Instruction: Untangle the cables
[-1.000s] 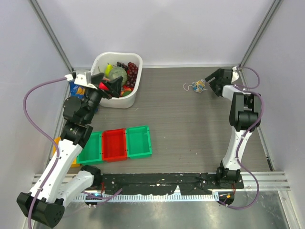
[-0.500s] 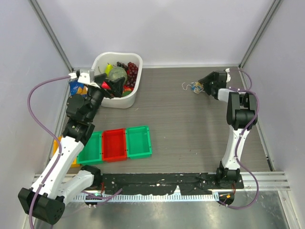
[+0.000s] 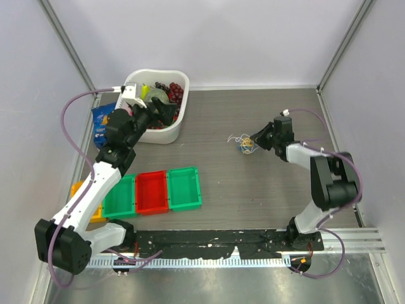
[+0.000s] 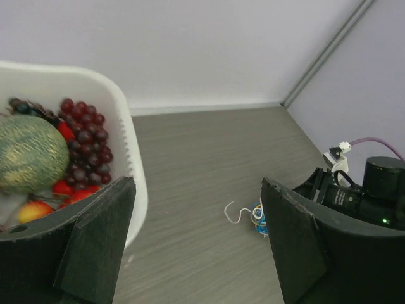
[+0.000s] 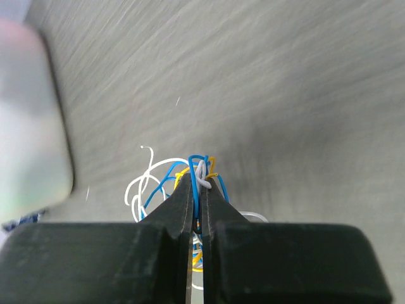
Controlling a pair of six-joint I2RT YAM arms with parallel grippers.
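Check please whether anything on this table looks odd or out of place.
Only the cables stand out: white, blue and yellow wires knotted in one clump, right of the centre of the table, pinched in the shut right end effector. Nothing looks spilled or damaged.

grey wood-grain tabletop (image 3: 253, 190) looks matt, with a fine streaky texture. the thin white, blue and yellow-orange cables (image 5: 200, 166) have smooth plastic insulation with a slight sheen. right gripper (image 5: 198, 190) has matt black plastic fingers, a bit grainy, and the left gripper (image 4: 197, 190) looks the same. the rounded white plastic tub (image 3: 163, 135) is smooth, semi-glossy and ribbed under the rim. red rectangular plastic bin (image 3: 152, 191) is smooth, and the silver metal rail (image 3: 361, 235) is shiny
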